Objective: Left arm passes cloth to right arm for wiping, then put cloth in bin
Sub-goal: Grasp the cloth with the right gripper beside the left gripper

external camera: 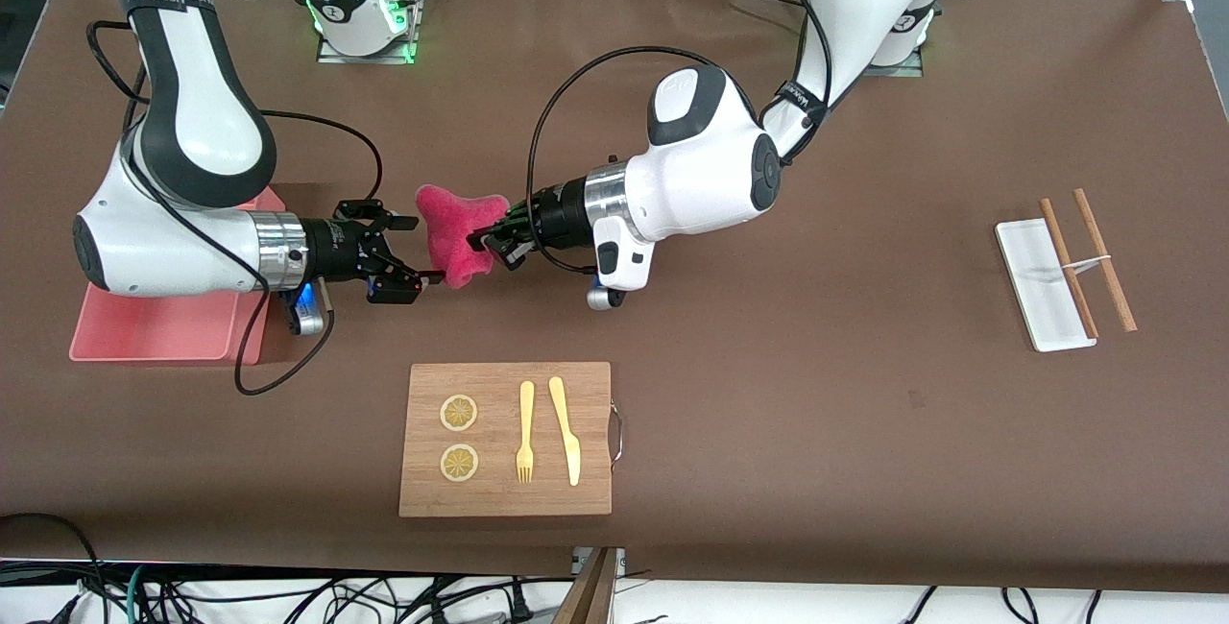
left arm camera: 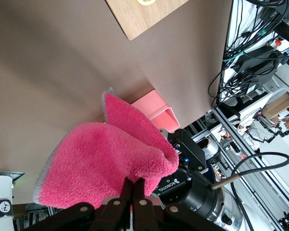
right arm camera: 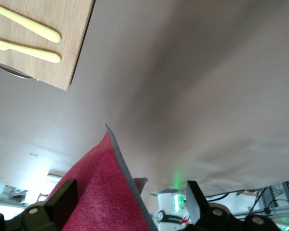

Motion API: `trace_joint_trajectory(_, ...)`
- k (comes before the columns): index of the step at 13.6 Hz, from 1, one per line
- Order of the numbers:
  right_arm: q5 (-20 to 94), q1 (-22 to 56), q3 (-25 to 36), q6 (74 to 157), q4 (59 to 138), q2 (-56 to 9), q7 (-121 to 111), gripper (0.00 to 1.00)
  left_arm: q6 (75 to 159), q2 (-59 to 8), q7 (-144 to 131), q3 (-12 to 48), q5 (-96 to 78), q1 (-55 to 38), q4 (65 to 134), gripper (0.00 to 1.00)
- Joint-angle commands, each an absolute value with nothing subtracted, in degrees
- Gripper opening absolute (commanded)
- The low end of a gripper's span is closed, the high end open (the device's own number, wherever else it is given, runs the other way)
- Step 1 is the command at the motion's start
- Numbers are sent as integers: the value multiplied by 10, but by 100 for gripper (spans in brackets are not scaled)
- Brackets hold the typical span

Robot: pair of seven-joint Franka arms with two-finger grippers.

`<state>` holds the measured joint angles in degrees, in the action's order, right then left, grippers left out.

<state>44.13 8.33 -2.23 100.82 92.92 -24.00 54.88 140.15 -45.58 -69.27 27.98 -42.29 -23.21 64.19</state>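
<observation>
The magenta-pink cloth point(external camera: 459, 232) hangs in the air over the table's middle, between the two grippers. My left gripper point(external camera: 485, 245) is shut on one corner of it; the left wrist view shows the fingertips point(left arm camera: 136, 185) pinching the cloth point(left arm camera: 111, 159). My right gripper point(external camera: 415, 250) is open, and the cloth's free end reaches in between its fingers. In the right wrist view the cloth point(right arm camera: 96, 192) fills part of the gap of the right gripper point(right arm camera: 129, 199), beside one finger. The salmon-pink bin point(external camera: 154, 326) stands at the right arm's end of the table, partly hidden under that arm.
A wooden cutting board point(external camera: 499, 384) with two lemon slices, a yellow fork and a knife lies nearer the front camera than the grippers. A small white board point(external camera: 1042, 283) with two wooden legs lies toward the left arm's end.
</observation>
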Motion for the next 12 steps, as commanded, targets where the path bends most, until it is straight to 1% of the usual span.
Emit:
trace_joint_trajectory(1,475,83,-23,1021,963,-221,571,100,1404,-466,-693,277,-438,-236,622,0)
trace_joint_trajectory(3,496,83,-23,1027,983,-216,574,100,1404,-467,-692,277,-438,-236,622,0)
trace_joint_trajectory(5,519,86,-25,1055,1021,-202,573,100,1404,-467,-692,277,-438,-236,623,0)
trace_joint_trajectory(7,523,88,-33,1064,1028,-200,574,100,1404,-467,-692,277,-438,-236,623,0)
trace_joint_trajectory(10,562,89,-35,1089,1059,-188,574,99,1404,-467,-692,277,-438,-235,624,0)
trace_joint_trajectory(11,563,90,-42,1099,1065,-184,574,88,1404,-467,-692,277,-438,-234,624,0)
trace_joint_trajectory(12,563,89,-47,1100,1064,-185,573,65,1404,-467,-692,277,-438,-234,624,1)
